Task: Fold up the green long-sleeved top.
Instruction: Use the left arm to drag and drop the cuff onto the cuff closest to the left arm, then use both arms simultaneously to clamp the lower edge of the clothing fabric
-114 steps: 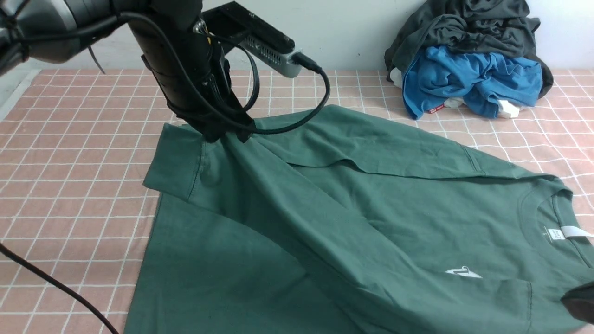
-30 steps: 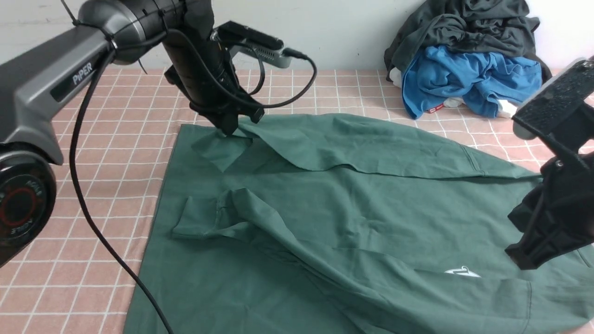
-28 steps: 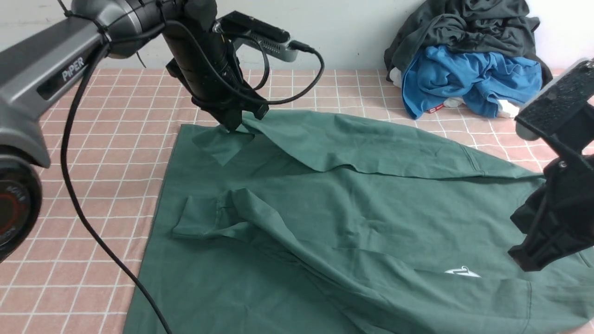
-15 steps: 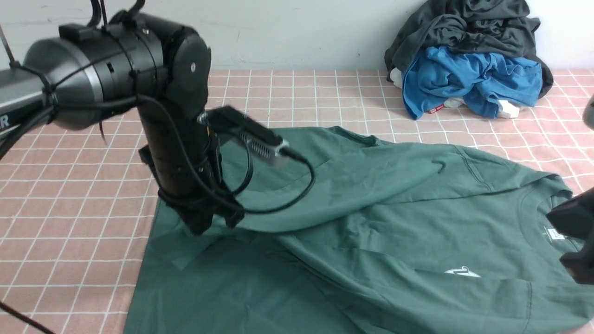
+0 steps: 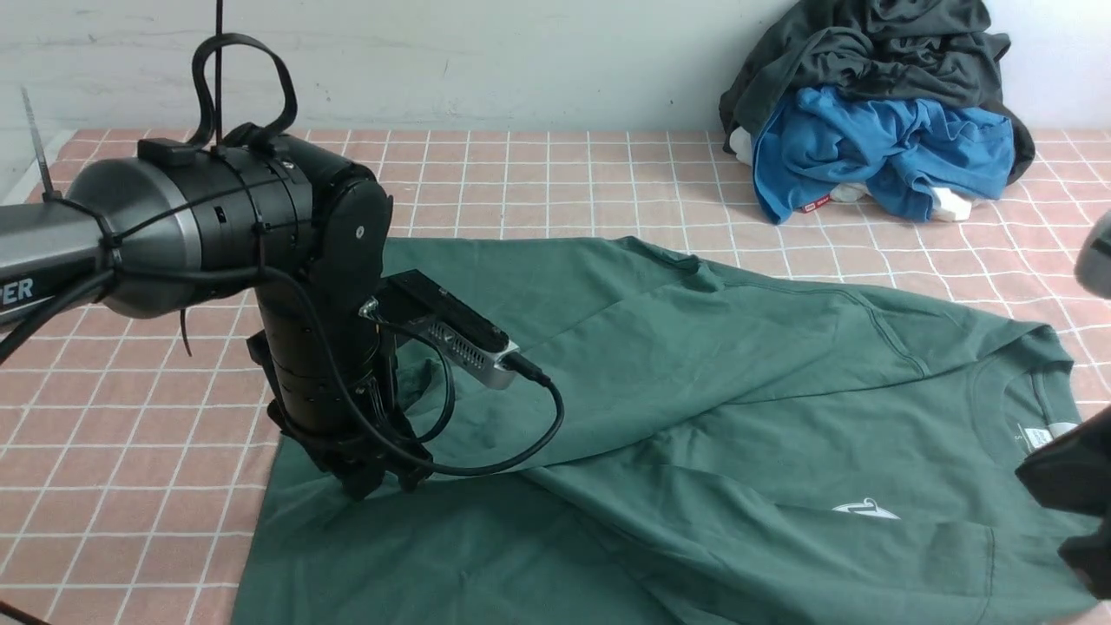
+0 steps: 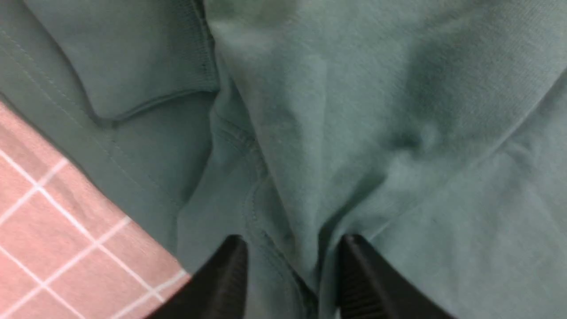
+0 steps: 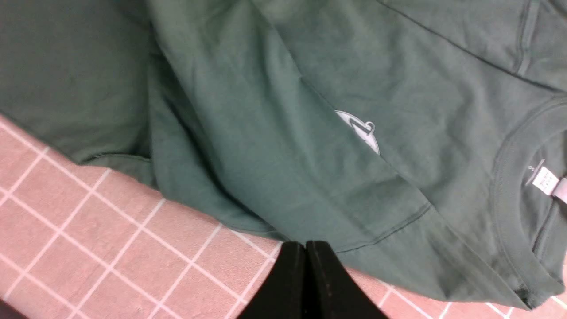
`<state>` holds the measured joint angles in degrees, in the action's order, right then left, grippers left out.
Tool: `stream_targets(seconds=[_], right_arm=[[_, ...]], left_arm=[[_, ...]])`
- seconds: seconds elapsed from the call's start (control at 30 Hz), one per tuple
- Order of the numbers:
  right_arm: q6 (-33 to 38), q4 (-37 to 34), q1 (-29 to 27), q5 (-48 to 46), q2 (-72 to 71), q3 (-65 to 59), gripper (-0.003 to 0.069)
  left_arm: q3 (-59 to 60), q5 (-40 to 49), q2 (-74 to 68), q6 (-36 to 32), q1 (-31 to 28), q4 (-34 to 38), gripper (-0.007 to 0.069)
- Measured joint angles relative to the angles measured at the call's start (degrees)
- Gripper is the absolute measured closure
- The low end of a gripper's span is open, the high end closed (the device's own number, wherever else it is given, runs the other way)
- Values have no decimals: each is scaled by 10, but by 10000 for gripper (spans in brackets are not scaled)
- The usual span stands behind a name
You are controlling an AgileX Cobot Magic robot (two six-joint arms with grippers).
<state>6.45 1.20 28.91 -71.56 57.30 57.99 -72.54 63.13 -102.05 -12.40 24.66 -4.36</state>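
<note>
The green long-sleeved top (image 5: 694,391) lies spread on the table, its far half folded toward the front over the body. The white chest logo (image 5: 866,510) and neck label (image 5: 1037,437) show at the right. My left gripper (image 5: 378,482) is down on the top's left end. In the left wrist view its fingers (image 6: 228,270) stand apart, open, with a loose ridge of green cloth (image 6: 288,177) between them and a ribbed cuff (image 6: 133,57) beyond. My right gripper (image 7: 305,250) is shut and empty, hovering over the top's near edge by the logo (image 7: 361,130).
A heap of dark grey (image 5: 877,52) and bright blue (image 5: 877,148) garments sits at the back right against the wall. The pink checked cloth (image 5: 130,434) covers the table. The left arm's cable (image 5: 521,443) loops over the top.
My left arm carried the top's far edge toward the front, laid it over the body and opened its jaws. My right arm rose a little near the lower right corner.
</note>
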Motion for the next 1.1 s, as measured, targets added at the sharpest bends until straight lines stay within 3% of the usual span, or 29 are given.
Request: stream_targets(seconds=[0.1, 0.2, 0.4, 0.63, 0.9, 1.1], right_arm=[[16, -29, 18, -1, -1, 0, 669], [26, -63, 47, -2, -4, -8, 666], [37, -84, 76, -3, -7, -34, 660], [39, -84, 77, -3, -8, -39, 659], [42, -84, 77, -3, -8, -39, 659], [43, -84, 77, -3, -8, -39, 659]], left_arm=[[3, 35, 13, 0, 1, 24, 237], [42, 48, 49, -1, 12, 37, 207], [198, 30, 157, -52, 74, 36, 207], [387, -92, 232, -151, 146, 20, 207], [414, -212, 202, -150, 148, -16, 207], [407, -212, 180, -139, 149, -38, 207]])
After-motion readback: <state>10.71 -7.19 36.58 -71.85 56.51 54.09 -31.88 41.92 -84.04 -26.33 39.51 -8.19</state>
